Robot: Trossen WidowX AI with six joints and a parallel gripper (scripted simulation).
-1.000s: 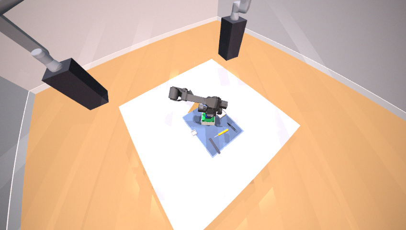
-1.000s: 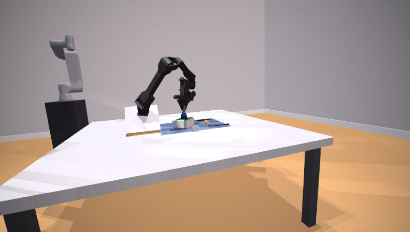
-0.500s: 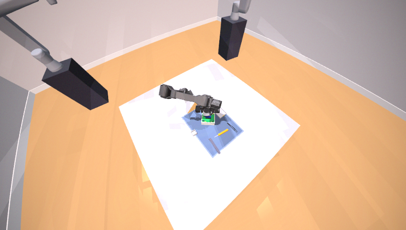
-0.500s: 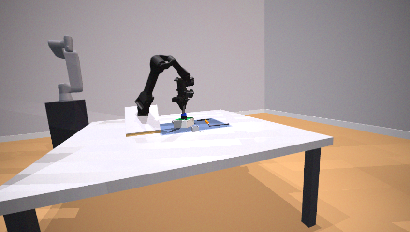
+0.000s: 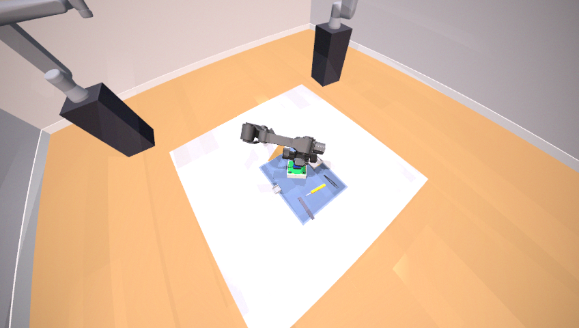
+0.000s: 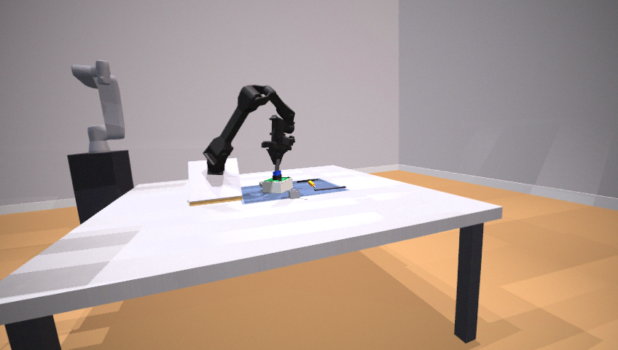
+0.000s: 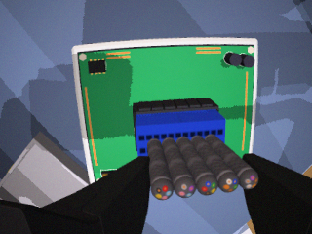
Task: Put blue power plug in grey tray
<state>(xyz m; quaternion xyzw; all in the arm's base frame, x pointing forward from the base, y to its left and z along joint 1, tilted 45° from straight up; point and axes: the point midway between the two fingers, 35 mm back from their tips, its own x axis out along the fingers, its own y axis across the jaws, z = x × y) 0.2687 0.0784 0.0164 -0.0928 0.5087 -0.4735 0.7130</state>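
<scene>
The partly open claw (image 5: 298, 164) (image 6: 277, 170) (image 7: 197, 167) grips the blue plug (image 5: 297, 165) (image 6: 277, 173) (image 7: 180, 125) (no readable lettering) at its black socket (image 7: 175, 104).

Blue plug (image 5: 297, 166) (image 6: 276, 173) (image 7: 180, 125), dark cables attached, at black socket (image 6: 276, 177) (image 7: 175, 104), green board (image 5: 291, 171) (image 6: 286, 179) (image 7: 166, 78)

In the top view, a yellow-handled screwdriver (image 5: 317, 188) (image 6: 311, 184), black tweezers (image 5: 330, 181) and a dark flat strip (image 5: 306, 208) lie right of and below centre, on a blue mat (image 5: 286, 184) (image 6: 253, 195). Two dark pedestals (image 5: 107, 119) (image 5: 330, 52) stand upper left and upper right.
</scene>
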